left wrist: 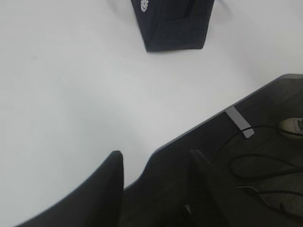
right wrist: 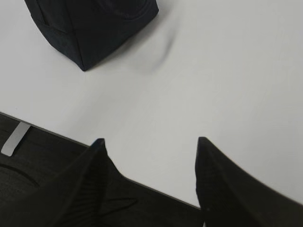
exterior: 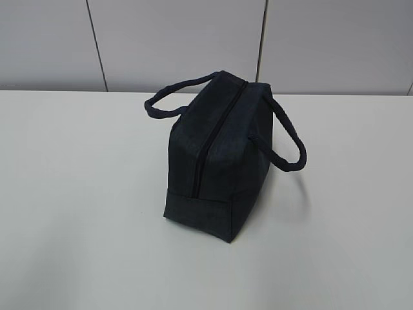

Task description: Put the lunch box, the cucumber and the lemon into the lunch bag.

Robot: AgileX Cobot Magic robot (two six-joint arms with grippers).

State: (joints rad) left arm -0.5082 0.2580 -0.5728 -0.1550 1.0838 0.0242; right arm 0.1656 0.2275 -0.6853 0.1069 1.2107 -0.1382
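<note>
In the exterior view, the lunch bag [exterior: 219, 161] stands alone near the middle of the white counter [exterior: 77, 213]. It is dark navy and boxy, and one narrow end faces the camera. The zipper [exterior: 216, 135] runs over the top and down this end, and it looks closed. One loop handle [exterior: 177, 93] hangs out to the left and the other handle [exterior: 287, 145] to the right. No arm shows in this view, and the lunch box, the cucumber and the lemon cannot be seen.

In the left wrist view, the left hand [left wrist: 158, 163] is low in the picture, above the counter's front edge. Its two dark fingers stand apart and nothing is between them. The bag's lower corner, with a small white logo [left wrist: 143, 4], is at the top, well apart from the hand.

In the right wrist view, the right hand [right wrist: 151, 146] is also spread open and empty above the counter. The bag's corner is at the upper left, well apart from the fingers.
</note>
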